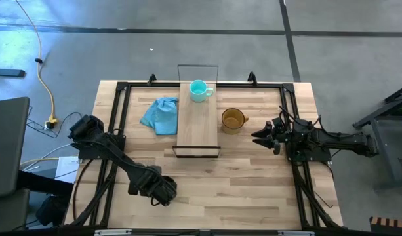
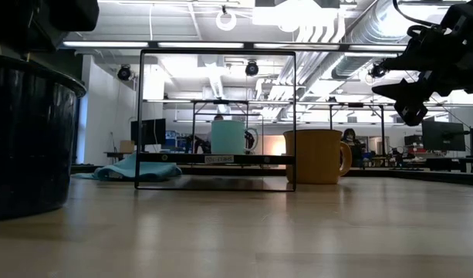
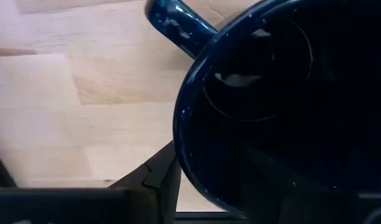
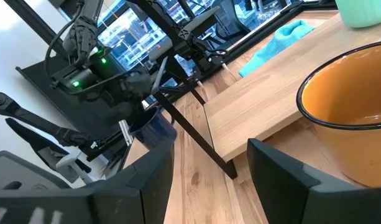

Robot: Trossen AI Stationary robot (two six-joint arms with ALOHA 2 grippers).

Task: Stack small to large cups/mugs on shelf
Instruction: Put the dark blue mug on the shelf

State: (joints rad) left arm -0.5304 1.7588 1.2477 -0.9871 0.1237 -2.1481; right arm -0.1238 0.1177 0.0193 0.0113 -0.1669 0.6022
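Observation:
A black mug [image 3: 283, 112] stands near the table's front left, and in the low view [image 2: 24, 147] its base seems to be on the wood. My left gripper [image 1: 162, 190] points down over it, open. One finger [image 3: 154, 182] is outside the wall, the other inside and lost in the dark. A teal mug [image 1: 199, 90] stands on the far end of the shelf [image 1: 195, 131]. An amber mug [image 1: 232, 120] stands on the table right of the shelf. My right gripper [image 1: 261, 136] waits open and level beside the amber mug [image 4: 345, 118]. My left gripper comes from above, astride the black mug's rim [image 3: 181, 149], on the side next to the handle [image 3: 178, 28]. One finger stands outside the wall and one inside. I cannot tell whether either finger touches the wall.
A light blue cloth [image 1: 160, 115] lies crumpled left of the shelf. Thin black wire frames [image 2: 217, 116] rise at the shelf's two ends. Bare wood lies between the shelf's near end and the table's front edge.

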